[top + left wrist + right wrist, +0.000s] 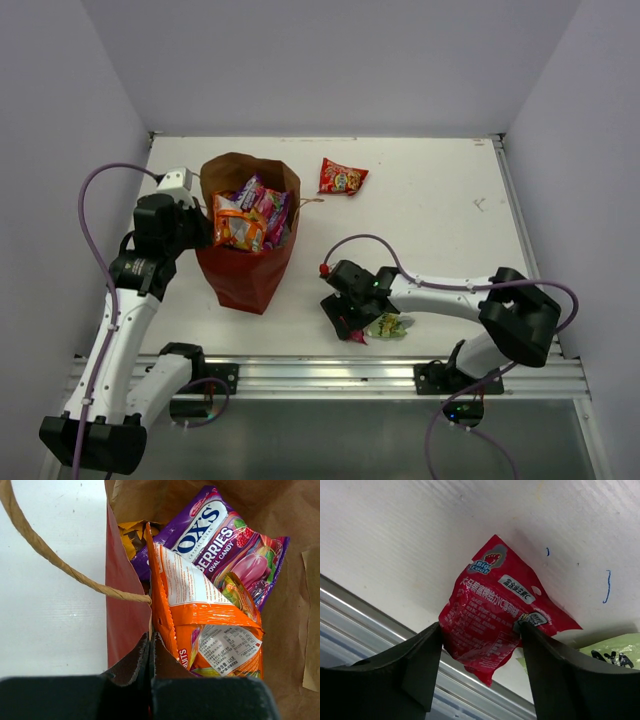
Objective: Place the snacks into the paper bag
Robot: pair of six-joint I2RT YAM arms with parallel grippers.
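Note:
The reddish-brown paper bag [246, 276] stands upright at centre left, holding several snacks: an orange packet [200, 607], a purple candy bag [215, 535] and others. My left gripper [150, 642] is shut on the bag's left rim [126, 615]. Near the front edge, my right gripper [481, 627] is open astride a small red packet [490, 610], one finger at each side edge. A green packet [612, 652] lies just right of it. Another red packet [342, 177] lies at the back, right of the bag.
A twine handle [50, 560] hangs from the bag's rim on the left. The metal rail [330, 375] runs along the table's front edge, just in front of the right gripper. White walls close in the table's sides and back.

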